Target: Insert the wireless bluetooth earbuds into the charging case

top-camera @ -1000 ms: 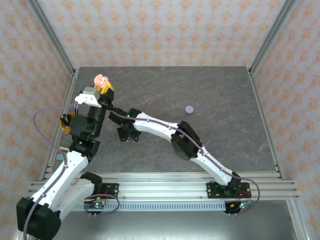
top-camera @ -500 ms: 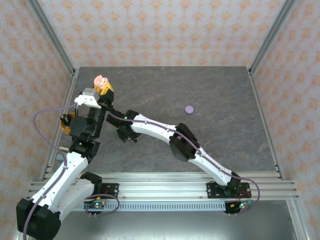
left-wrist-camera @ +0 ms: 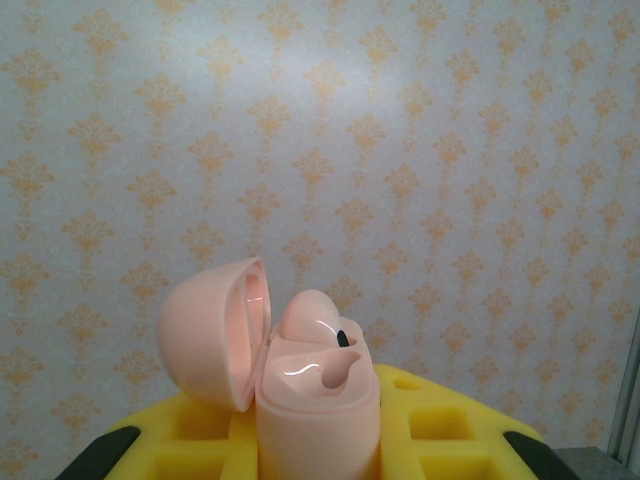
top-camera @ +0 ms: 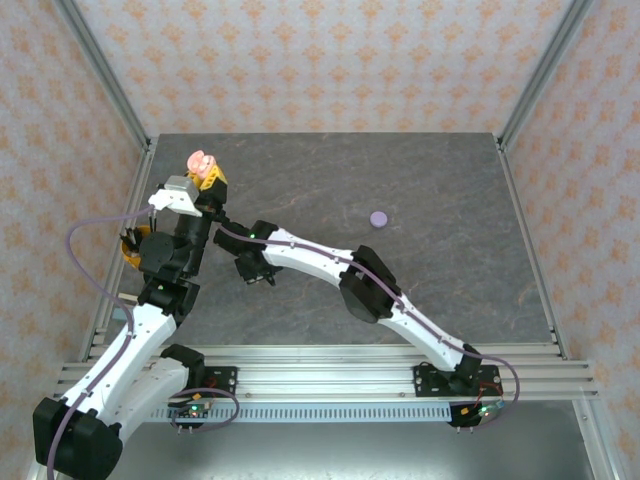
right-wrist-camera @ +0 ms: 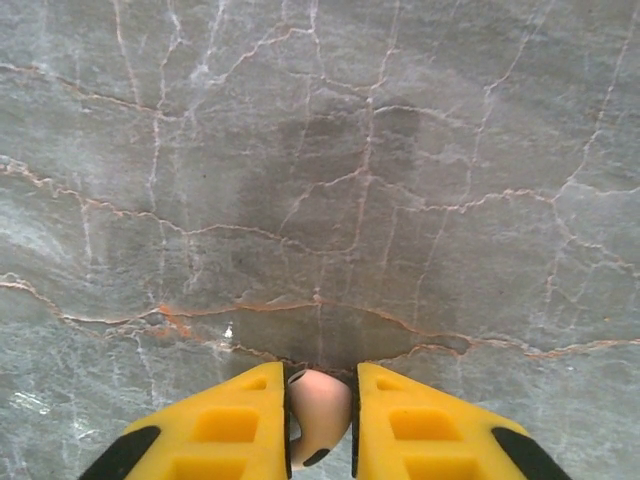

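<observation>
R gripper (right-wrist-camera: 320,428) clamped on 1 pink earbud (right-wrist-camera: 318,402); L gripper (left-wrist-camera: 318,440) clenched round open pink case (left-wrist-camera: 305,375).

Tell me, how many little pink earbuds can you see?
2. One earbud sits in the open pink case held by the left hand; the other earbud is pinched in the right hand. More may be hidden.

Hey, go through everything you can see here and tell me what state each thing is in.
left end effector: shut on the pink charging case.
right end effector: shut on the second pink earbud.
pink charging case: upright, lid open.
first pink earbud: seated in one socket; the other socket looks empty.
purple case: on the table, apart from both arms, looks closed.
</observation>
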